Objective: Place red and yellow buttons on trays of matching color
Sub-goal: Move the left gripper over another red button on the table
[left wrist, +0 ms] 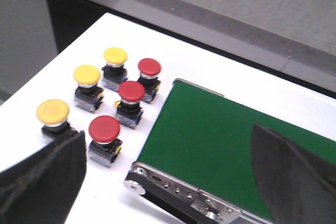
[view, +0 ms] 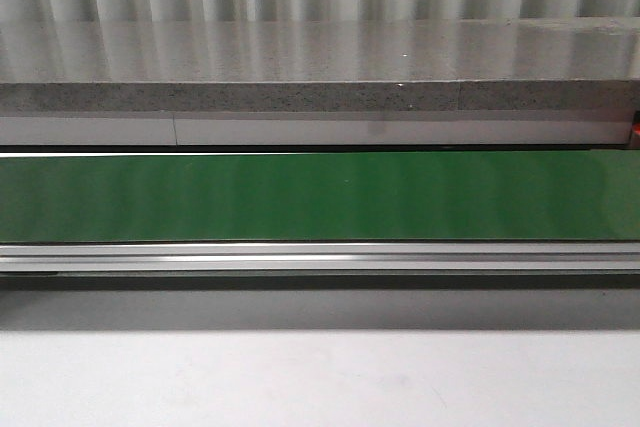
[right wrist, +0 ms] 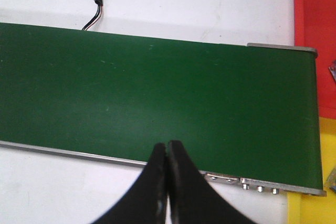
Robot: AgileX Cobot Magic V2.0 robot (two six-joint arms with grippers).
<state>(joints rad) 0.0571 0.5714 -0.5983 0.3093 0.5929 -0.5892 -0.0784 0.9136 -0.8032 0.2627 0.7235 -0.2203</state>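
While the red tray (right wrist: 315,9) shows part of a button, the left claw (left wrist: 168,182) gapes and the right claw (right wrist: 167,182) is pinched empty.

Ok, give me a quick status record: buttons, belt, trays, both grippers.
red buttons: three, on the white table beside the belt's end
yellow buttons: three, same cluster
belt: green, nothing on it
red tray: edge visible past the belt's other end
yellow tray: next to the red tray
left gripper: open, empty
right gripper: fingers shut, empty
buttons sorted: one partly visible in each tray
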